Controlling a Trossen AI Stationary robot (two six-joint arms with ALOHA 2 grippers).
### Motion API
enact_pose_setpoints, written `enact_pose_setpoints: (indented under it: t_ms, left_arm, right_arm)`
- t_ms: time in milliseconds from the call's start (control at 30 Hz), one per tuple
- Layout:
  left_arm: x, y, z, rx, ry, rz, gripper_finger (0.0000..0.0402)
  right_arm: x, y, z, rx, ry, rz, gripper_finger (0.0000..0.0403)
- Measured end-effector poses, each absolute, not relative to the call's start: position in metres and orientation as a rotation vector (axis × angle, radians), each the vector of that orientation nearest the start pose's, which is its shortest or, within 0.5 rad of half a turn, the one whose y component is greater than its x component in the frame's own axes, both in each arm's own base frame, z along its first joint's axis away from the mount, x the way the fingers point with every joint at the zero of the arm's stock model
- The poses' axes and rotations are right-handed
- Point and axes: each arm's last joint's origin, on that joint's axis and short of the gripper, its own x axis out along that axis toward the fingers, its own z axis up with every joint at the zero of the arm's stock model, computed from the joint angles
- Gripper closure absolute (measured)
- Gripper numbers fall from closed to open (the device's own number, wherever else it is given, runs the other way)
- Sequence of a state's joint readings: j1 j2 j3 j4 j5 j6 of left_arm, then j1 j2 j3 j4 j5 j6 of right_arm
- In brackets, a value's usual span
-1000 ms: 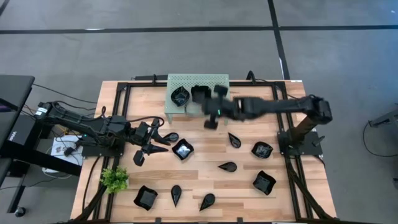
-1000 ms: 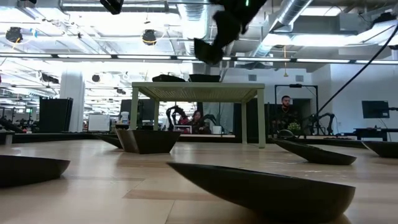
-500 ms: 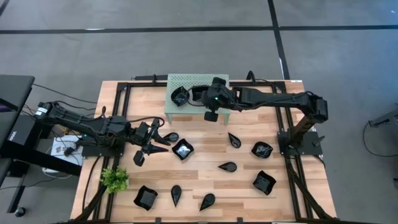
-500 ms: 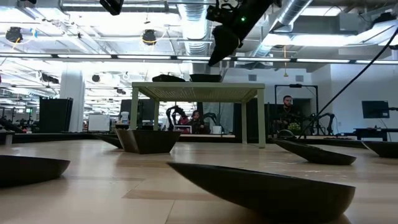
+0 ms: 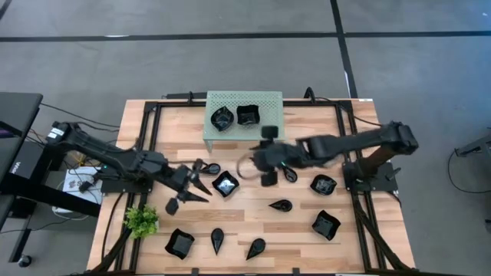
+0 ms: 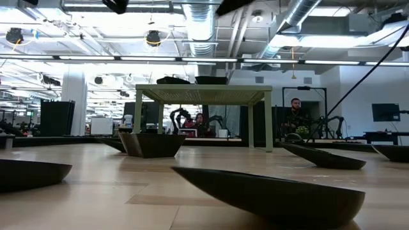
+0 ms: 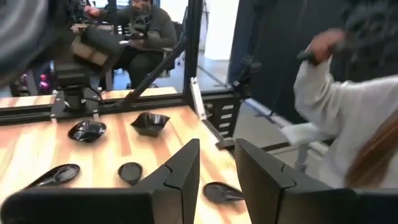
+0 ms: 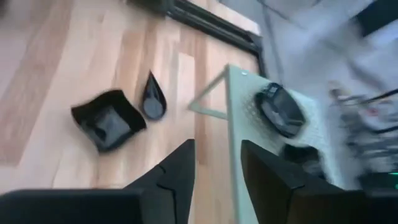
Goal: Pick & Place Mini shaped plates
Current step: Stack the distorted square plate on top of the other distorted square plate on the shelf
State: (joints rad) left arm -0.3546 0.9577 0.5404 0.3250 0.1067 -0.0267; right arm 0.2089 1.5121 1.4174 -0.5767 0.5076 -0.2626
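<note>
Seen from above, the right claw hangs over the middle of the wooden table, just in front of the mint-green rack. Its own wrist camera shows the two dark fingers standing apart with bare wood between them, pinching nothing. Two mini shaped plates sit on top of the rack, a round one and a squarer one side by side.

The left claw reaches in from the table's left side, its fingers likewise parted and empty, poised near a wavy square plate and a small dark dish.

The other plates lie scattered on the tabletop: a teardrop just beside the right claw, another below it, a wavy plate by the right arm's base, a square one toward the front right, and three along the front edge. A small green plant stands at the front left.

From table height, the rack stands across the room's backdrop, with people seated behind it.
</note>
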Motion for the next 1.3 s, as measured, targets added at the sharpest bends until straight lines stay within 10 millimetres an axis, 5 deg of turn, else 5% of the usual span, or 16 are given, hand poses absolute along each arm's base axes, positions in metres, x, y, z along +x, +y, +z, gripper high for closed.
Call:
enact_pose_setpoints:
  t_ms: [200, 333, 633, 1000, 1133, 1300]
  left_arm:
    - [0.234, -0.092, 0.242, 0.126, 0.122, -0.422, 0.0298]
    - [0.253, -0.086, 0.232, 0.072, 0.270, -0.341, 0.0298]
    - [0.250, -0.068, 0.174, 0.132, 0.723, -0.276, 0.0272]
    - [0.255, -0.064, 0.127, 0.324, 0.897, -0.195, 0.0235]
    - [0.255, -0.064, 0.125, 0.369, 0.900, -0.173, 0.0277]
    - [0.254, -0.068, 0.133, 0.381, 0.862, -0.189, 0.0386]
  right_arm:
    - [0.267, 0.079, 0.369, -0.399, 0.682, -0.116, 0.0305]
    - [0.240, 0.081, 0.344, -0.289, 0.625, -0.070, 0.0309]
    - [0.231, 0.069, 0.248, -0.219, 0.424, -0.116, 0.0310]
    - [0.236, 0.049, 0.241, -0.145, 0.446, -0.213, 0.0310]
    - [0.236, 0.049, 0.241, -0.144, 0.445, -0.214, 0.0310]
    - [0.236, 0.049, 0.241, -0.144, 0.445, -0.213, 0.0310]
